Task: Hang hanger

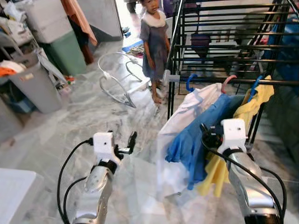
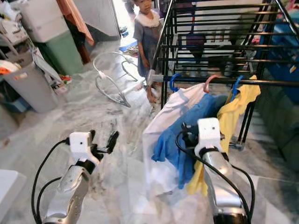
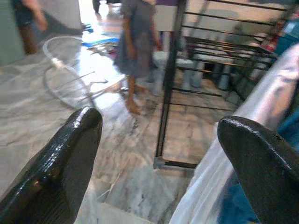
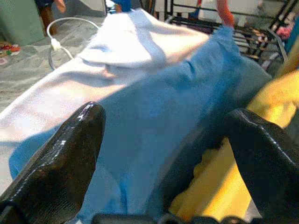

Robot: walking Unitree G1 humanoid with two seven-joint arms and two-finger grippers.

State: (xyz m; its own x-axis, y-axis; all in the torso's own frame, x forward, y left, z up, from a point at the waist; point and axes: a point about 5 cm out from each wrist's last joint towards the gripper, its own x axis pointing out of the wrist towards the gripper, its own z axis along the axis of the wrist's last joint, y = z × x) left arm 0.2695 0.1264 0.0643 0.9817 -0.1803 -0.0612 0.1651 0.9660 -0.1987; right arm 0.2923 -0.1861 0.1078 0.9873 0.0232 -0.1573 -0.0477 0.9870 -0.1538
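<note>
At far left we note a grey bin (image 1: 35,86) holding laundry. The left gripper (image 1: 127,144) is raised over the floor, fingers spread, holding nothing. Three hangers (image 1: 226,84) with garments hang on the rack (image 1: 224,80). The right gripper (image 4: 163,154), spread, faces the blue garment (image 4: 154,126).

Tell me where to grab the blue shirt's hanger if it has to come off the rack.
Probably grip the pink hook where it curves over the rack bar, coming from the front and slightly above. The blue shirt hides the hanger's shoulders, and white and yellow garments crowd both sides. The right tool, open, is nearest.
</note>
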